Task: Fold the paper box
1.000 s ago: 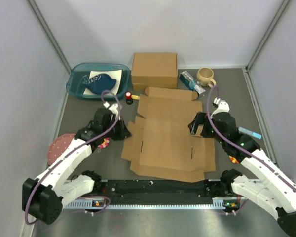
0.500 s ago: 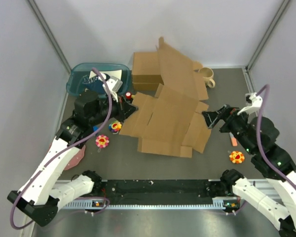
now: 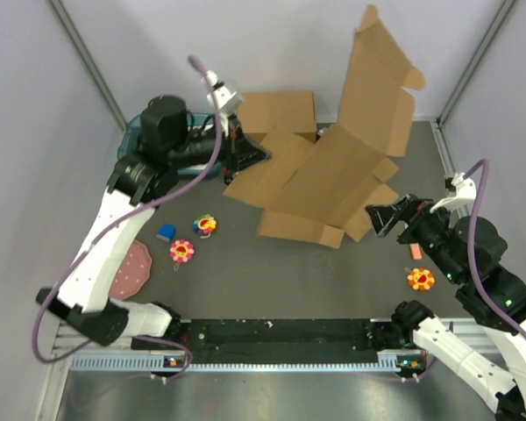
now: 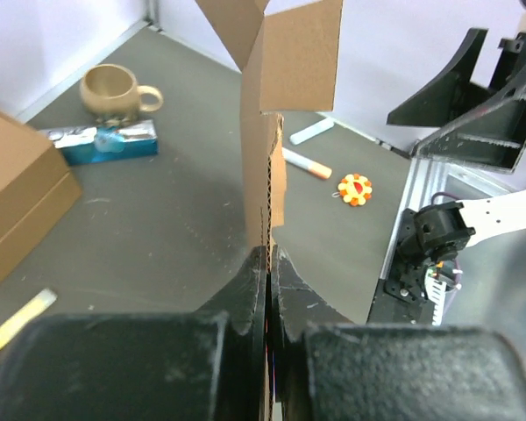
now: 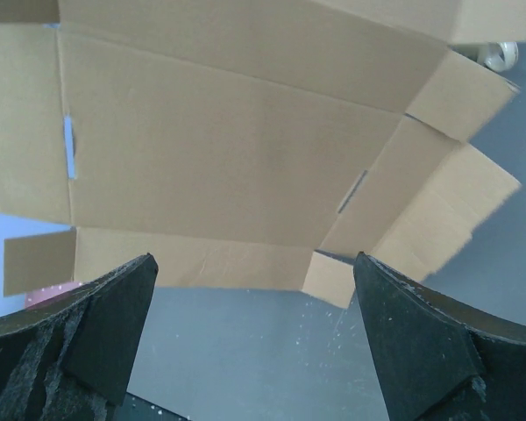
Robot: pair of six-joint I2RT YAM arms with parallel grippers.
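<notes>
Paper box (image 3: 329,180) held up, tilted.
Left gripper (image 3: 256,154) pinches its left edge; right gripper (image 3: 380,218) stands wide, empty, near its right flap.

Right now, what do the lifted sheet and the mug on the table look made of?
The paper box: brown corrugated cardboard, matte and unprinted; the left wrist view shows its layered cut edge. The mug: probably glazed ceramic, beige with a faint sheen and thick handle, though the picture is too soft to rule out plastic.
</notes>
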